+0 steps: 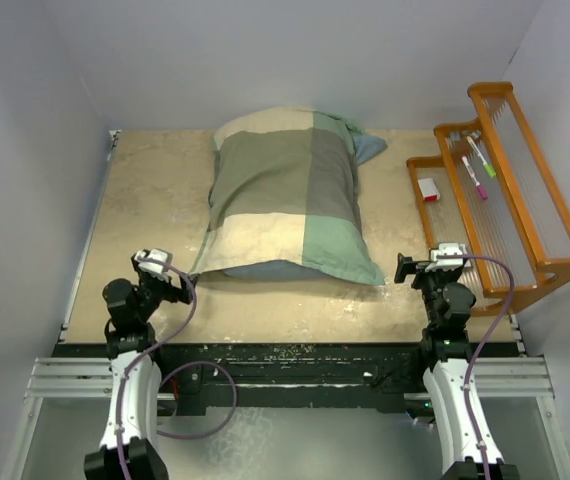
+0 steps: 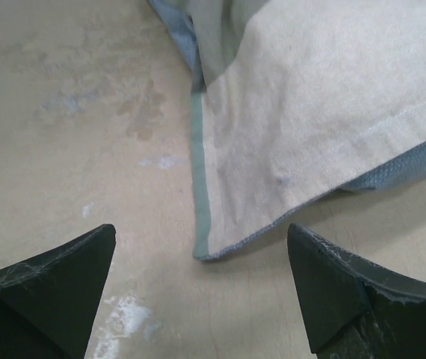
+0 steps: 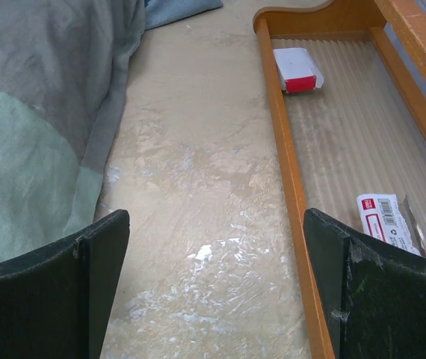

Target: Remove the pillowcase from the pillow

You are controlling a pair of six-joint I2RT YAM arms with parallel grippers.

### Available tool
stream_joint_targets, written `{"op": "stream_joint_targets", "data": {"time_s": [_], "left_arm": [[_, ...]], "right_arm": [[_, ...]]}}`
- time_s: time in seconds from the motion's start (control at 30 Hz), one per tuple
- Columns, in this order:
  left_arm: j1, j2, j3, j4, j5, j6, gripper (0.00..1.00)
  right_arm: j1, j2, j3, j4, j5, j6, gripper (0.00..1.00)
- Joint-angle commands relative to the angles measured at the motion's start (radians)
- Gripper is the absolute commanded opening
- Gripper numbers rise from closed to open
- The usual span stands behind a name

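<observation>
- From the top view, we find the pillowcase point(image 1: 290, 195) in the middle of the surface point(image 1: 155, 200), lying lengthwise away from the arms. It is a patchwork of sage, grey-green and cream blocks. It bulges plumply, so we judge the pillow is inside it. None of the cushion's own fabric shows clearly.
- Slate-blue cloth peeks out at the near hem and the far right corner. We read the near hem as the open mouth, which suits a pull from the arms' side.
- The left gripper point(image 1: 177, 284) sits low by the near left corner of the case and the right gripper point(image 1: 407, 270) by the near right corner. Neither is touching it, and we take them to be poised for a grasp on each corner.
- A slatted wooden rack point(image 1: 525, 215) stands at the right, holding markers point(image 1: 480, 160) and a small red-and-white box point(image 1: 428, 189).
- In the left wrist view, the dark fingers point(image 2: 48, 284) are spread wide with nothing between them. The limp cream corner of the case lies flat just ahead. It is matte woven cloth with a stitched green edge and blue lining beneath.
- In the right wrist view, that gripper's jaws are likewise wide apart and empty, over bare, scuffed surface. The soft green-grey folds of the case lie to the left and the glossy orange rail of the rack to the right.
</observation>
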Motion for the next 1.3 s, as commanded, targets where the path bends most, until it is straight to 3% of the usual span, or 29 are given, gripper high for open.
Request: {"op": "stream_joint_targets", "data": {"time_s": [0.0, 0.17, 0.3, 0.4, 0.47, 0.6, 0.67, 0.73, 0.77, 0.83, 0.9, 0.93, 1.0, 1.07, 1.17, 1.27], "left_arm": [[-0.005, -0.178, 0.003, 0.008, -0.008, 0.001, 0.99], [-0.004, -0.162, 0.006, 0.019, -0.01, -0.001, 0.99], [-0.005, 0.08, 0.107, 0.089, -0.088, -0.036, 0.99], [-0.004, 0.333, 0.437, -0.198, -0.199, -0.034, 0.99], [-0.005, 0.525, 0.742, -0.43, -0.224, 0.029, 0.99], [0.002, 0.828, 1.136, -0.889, -0.01, 0.437, 0.99], [0.017, 0.889, 1.25, -0.985, 0.028, 0.55, 0.99], [0.047, 0.857, 1.276, -0.891, -0.03, 0.521, 0.99], [0.069, 0.815, 1.259, -0.781, -0.092, 0.458, 0.99], [0.135, 0.727, 1.178, -0.538, -0.285, 0.258, 0.99], [0.211, 0.654, 1.06, -0.302, -0.51, 0.021, 0.99], [0.22, 0.654, 1.036, -0.289, -0.508, -0.02, 0.99], [0.208, 0.698, 1.091, -0.411, -0.282, 0.083, 0.99], [0.178, 0.726, 1.12, -0.492, -0.173, 0.122, 0.99], [0.049, 0.701, 1.072, -0.514, -0.129, 0.208, 0.99], [-0.174, 0.656, 1.002, -0.541, -0.158, 0.293, 0.99]], "right_arm": [[0.003, -0.003, 0.023, 0.036, 0.014, 0.004, 1.0], [0.003, -0.004, 0.023, 0.035, 0.014, 0.003, 1.0], [0.003, -0.003, 0.024, 0.035, 0.013, 0.004, 1.0], [0.003, -0.003, 0.023, 0.035, 0.013, 0.003, 1.0], [0.003, -0.004, 0.023, 0.036, 0.014, 0.004, 1.0], [0.004, -0.001, 0.024, 0.047, 0.025, 0.001, 1.0], [0.004, -0.012, 0.024, 0.058, 0.045, 0.001, 1.0], [0.003, -0.01, 0.055, 0.041, 0.215, 0.085, 1.0], [0.004, 0.013, 0.112, -0.018, 0.343, 0.129, 1.0], [0.003, 0.094, 0.237, -0.087, 0.393, 0.202, 1.0], [0.003, 0.178, 0.464, -0.281, 0.507, 0.519, 1.0], [0.003, 0.217, 0.553, -0.366, 0.534, 0.621, 1.0], [0.003, 0.292, 0.682, -0.53, 0.582, 0.783, 1.0], [0.003, 0.33, 0.728, -0.67, 0.62, 0.986, 1.0], [0.003, 0.319, 0.666, -0.533, 0.395, 0.807, 1.0], [0.003, 0.325, 0.638, -0.533, 0.242, 0.83, 1.0]]}}
